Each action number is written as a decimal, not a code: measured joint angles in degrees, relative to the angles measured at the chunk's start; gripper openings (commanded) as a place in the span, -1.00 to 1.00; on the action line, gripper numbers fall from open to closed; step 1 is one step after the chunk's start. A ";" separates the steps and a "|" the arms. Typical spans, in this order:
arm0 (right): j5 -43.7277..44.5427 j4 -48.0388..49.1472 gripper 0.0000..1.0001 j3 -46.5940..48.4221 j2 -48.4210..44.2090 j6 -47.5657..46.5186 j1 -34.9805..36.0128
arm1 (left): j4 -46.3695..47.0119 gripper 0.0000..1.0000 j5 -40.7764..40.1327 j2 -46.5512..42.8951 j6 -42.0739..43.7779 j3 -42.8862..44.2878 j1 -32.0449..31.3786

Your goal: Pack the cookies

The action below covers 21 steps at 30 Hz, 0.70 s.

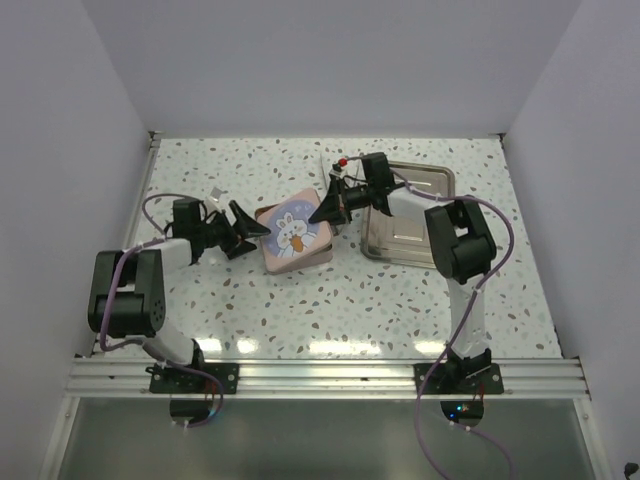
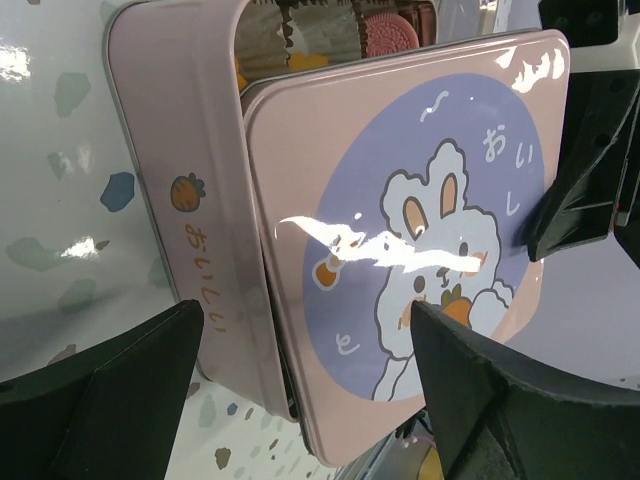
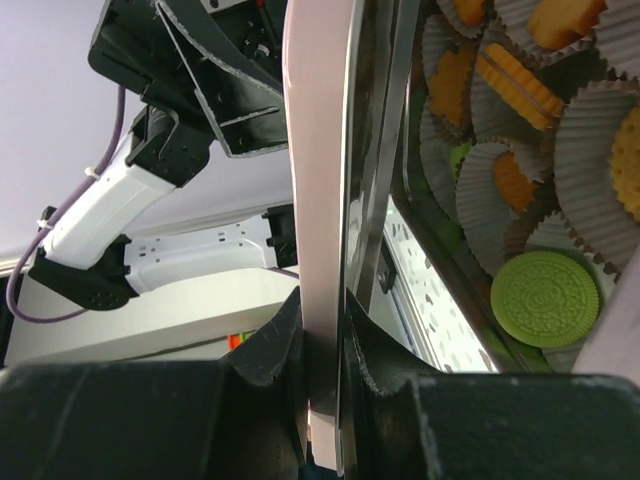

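sideways, right gripper [image 3: 322, 350] pinches lid [image 1: 298, 232] edge (left gripper [image 1: 252, 228] spread).

My overhead view is bright and even. White glare streaks my glossy pink rabbit-printed tin lid [image 2: 420, 250]. Near fingers blur.

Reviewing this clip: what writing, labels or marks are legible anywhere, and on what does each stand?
"おいし" on the pink lid, right of the rabbit; cut off by the right gripper.
"おいしい" down the pink tin side wall, under a small carrot.
Top view: the lid's print is too small to read.
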 measured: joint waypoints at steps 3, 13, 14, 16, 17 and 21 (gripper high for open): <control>0.00 -0.33 -1.00 -0.09 0.55 -0.83 0.00 | 0.00 0.78 -0.39 0.76 0.20 0.46 -0.55; 2.23 -15.52 0.11 3.34 3.82 -13.11 -0.26 | -0.04 0.76 -1.29 2.16 0.79 1.79 -0.81; 2.78 -17.18 0.19 3.61 4.22 -14.36 -0.33 | -0.04 0.76 -1.29 2.29 0.81 1.88 -0.81; 2.49 -20.39 0.24 4.31 4.35 -16.41 -0.50 | -0.04 0.76 -1.31 2.60 0.81 1.99 -0.81; 2.86 -22.03 0.29 5.16 4.33 -17.59 -0.61 | -0.07 0.76 -1.33 2.73 0.81 2.03 -0.81; 5.27 -30.01 0.32 8.94 4.35 -23.08 -1.27 | -0.07 0.75 -1.49 3.08 0.81 2.23 -0.81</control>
